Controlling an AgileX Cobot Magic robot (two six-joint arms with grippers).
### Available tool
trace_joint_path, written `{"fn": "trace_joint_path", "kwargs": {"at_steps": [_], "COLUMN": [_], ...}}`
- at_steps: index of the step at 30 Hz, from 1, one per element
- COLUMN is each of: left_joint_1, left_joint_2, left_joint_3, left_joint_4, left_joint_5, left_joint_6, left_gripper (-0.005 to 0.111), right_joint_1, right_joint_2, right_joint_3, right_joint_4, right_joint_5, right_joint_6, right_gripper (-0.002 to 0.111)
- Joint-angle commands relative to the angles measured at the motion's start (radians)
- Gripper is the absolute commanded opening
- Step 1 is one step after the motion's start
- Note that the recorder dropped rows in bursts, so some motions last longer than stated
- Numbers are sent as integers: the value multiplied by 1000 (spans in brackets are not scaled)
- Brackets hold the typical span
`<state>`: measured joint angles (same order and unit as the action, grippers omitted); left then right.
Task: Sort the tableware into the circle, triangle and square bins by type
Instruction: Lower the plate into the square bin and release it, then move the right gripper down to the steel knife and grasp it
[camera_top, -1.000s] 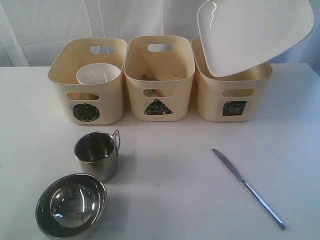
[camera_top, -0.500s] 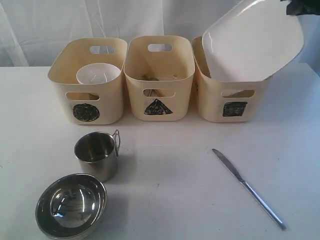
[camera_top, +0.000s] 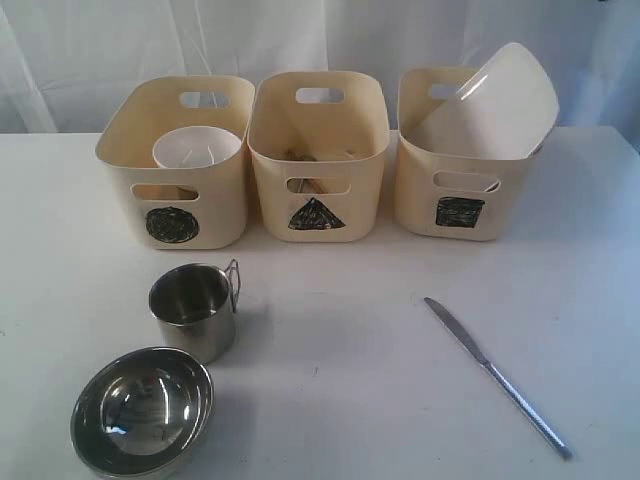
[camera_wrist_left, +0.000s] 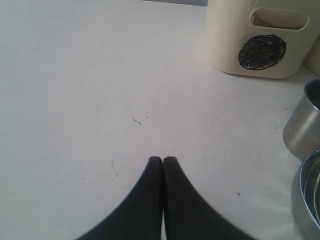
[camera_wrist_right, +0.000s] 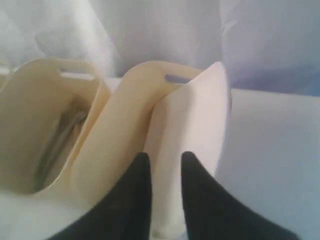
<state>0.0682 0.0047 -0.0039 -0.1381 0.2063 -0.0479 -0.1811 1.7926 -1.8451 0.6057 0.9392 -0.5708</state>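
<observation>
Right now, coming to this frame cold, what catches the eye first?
In the exterior view, the large white square plate stands out: it leans tilted in the square-marked bin at the right of the row, its upper corner above the rim. On the table in front, a steel mug and steel bowl sit at left and a knife lies at right.

Left claw (camera_wrist_left: 162, 161) — tips pressed together, right claw (camera_wrist_right: 165, 159) — fingers parted

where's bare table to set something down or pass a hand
Widest bare patch: table between the mug and the knife, in front of the triangle bin. Also right of the knife, before the square bin. Crowded: mug beside steel bowl, and the bins side by side.
</observation>
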Motion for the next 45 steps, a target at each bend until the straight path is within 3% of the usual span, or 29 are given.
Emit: {"fn": "trace_joint_path", "kwargs": {"at_steps": [1,4,12,17,23,28,36,45], "left_joint_1": [-1,-1,-1,-1,-1,-1,-1,-1], "left_joint_2": [-5,-5,-5,-5,-5,-5,-5,-5], "left_joint_3": [4,4,4,4,4,4,4,4], "left_joint_4": [-3,-3,-3,-3,-3,-3,-3,-3], "left_joint_5": [-4,-4,-4,-4,-4,-4,-4,-4], "left_joint_6": [1,1,1,1,1,1,1,1], "left_gripper": [0,0,0,0,0,0,0,0], "right_joint_1": [-5,25,115,182,269,325,382,402], "right_joint_2": [-111,-169,-256,-275,-275,-275,-193,-87], "right_joint_3": [28,155,486,717,918,979,978,978], "right_joint_4": [-10,-5,-14,-121,-192,-204,-279,-403], "right_joint_5": [282,282,282,282,107,9,-76,-219], "right_joint_6": [47,92,-40,-80,-76,-102,-105,-73], "right_gripper": [0,0,0,0,0,4,42,43]}}
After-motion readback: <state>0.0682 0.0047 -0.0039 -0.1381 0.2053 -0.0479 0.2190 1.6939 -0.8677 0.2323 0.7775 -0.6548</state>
